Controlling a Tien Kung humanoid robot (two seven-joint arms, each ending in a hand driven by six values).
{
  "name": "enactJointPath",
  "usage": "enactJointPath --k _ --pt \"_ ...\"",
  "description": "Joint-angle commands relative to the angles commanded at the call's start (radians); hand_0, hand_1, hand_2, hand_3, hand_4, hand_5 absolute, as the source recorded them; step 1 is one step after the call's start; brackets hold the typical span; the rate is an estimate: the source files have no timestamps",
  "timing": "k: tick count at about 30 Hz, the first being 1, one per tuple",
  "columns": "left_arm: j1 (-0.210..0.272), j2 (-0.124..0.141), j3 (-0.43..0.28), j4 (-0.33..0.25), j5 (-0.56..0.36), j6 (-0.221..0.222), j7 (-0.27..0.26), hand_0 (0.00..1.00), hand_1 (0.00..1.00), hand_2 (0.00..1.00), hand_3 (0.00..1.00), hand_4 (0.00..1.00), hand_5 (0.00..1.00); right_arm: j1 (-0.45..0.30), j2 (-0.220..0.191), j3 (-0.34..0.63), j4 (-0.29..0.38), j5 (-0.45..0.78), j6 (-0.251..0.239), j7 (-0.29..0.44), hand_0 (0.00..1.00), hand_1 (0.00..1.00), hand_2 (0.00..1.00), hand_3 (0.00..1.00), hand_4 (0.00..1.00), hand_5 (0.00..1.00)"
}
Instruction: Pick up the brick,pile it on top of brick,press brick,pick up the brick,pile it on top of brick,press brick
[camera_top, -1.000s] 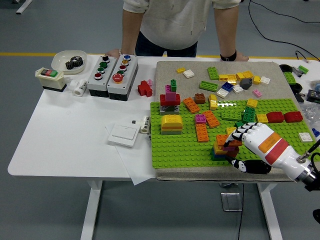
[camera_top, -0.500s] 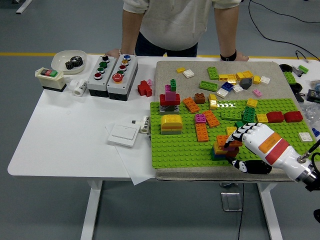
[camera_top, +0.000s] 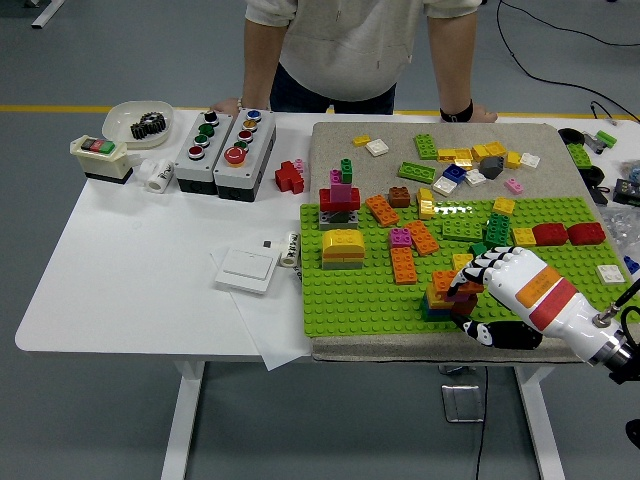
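My right hand (camera_top: 478, 290), white with black finger joints, reaches in from the lower right and rests over a small brick stack (camera_top: 442, 295) of orange, purple and red bricks on the green baseplate (camera_top: 360, 290). Its fingers are curled on the stack's right side and top, the thumb low near the plate's front edge. Loose orange bricks (camera_top: 404, 264) lie just left of the stack. A yellow-topped stack (camera_top: 343, 248) and a red-and-green stack (camera_top: 340, 197) stand further left. The left arm does not show.
Several loose bricks lie on the grey mat (camera_top: 330, 140) at the back. Two button boxes (camera_top: 225, 150), a white bowl with a gear (camera_top: 140, 122), a white switch (camera_top: 247, 269) and a red piece (camera_top: 290, 177) sit left. A person stands at the far side, hands on the table edge.
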Motion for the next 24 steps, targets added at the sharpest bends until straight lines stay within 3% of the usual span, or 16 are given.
enactJointPath --k 24 --pt "0.0 -0.001 0.0 0.0 0.001 -0.002 0.001 0.817 0.805 0.801 0.59 0.661 0.677 -0.006 0.006 -0.017 -0.015 -0.01 0.014 -0.008 0.52 0.496 0.55 0.54 0.693 0.326"
